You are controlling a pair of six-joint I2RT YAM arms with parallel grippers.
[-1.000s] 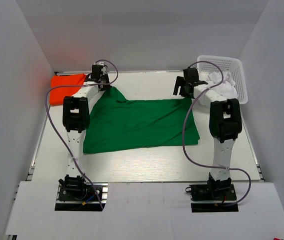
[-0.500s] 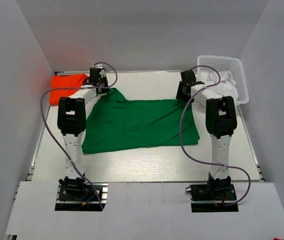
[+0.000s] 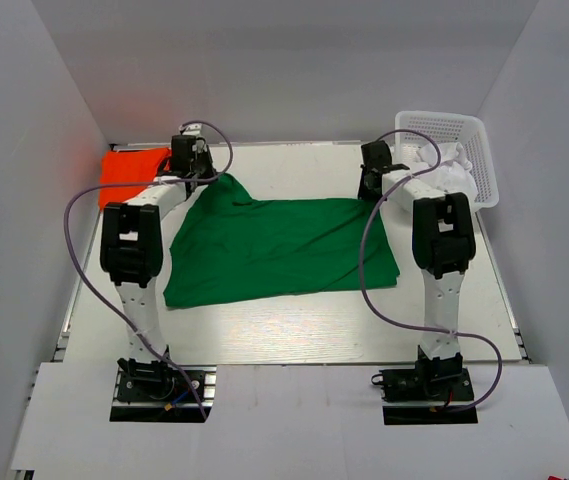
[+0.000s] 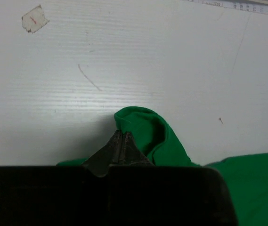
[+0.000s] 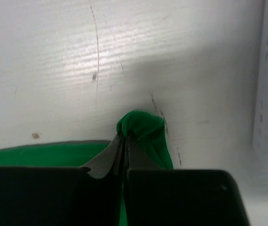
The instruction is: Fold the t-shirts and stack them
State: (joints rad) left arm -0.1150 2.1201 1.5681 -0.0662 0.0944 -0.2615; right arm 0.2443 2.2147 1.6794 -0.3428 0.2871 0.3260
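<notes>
A deep green t-shirt (image 3: 279,250) lies spread across the middle of the table. My left gripper (image 3: 200,178) is shut on its far left corner, and that corner bunches up past the fingertips in the left wrist view (image 4: 145,127). My right gripper (image 3: 368,190) is shut on the far right corner, where a small green fold (image 5: 141,126) pokes out between the closed fingers. A folded orange-red t-shirt (image 3: 132,166) rests at the far left, just beyond the left gripper.
A white mesh basket (image 3: 461,132) holding white cloth (image 3: 446,168) stands at the far right, close to the right arm. White walls close in the table on three sides. A taped scrap (image 4: 34,19) sits on the table beyond the left gripper.
The right gripper came down onto the shirt's far right corner and closed on it. The left gripper rose while keeping its grip on the far left corner.
</notes>
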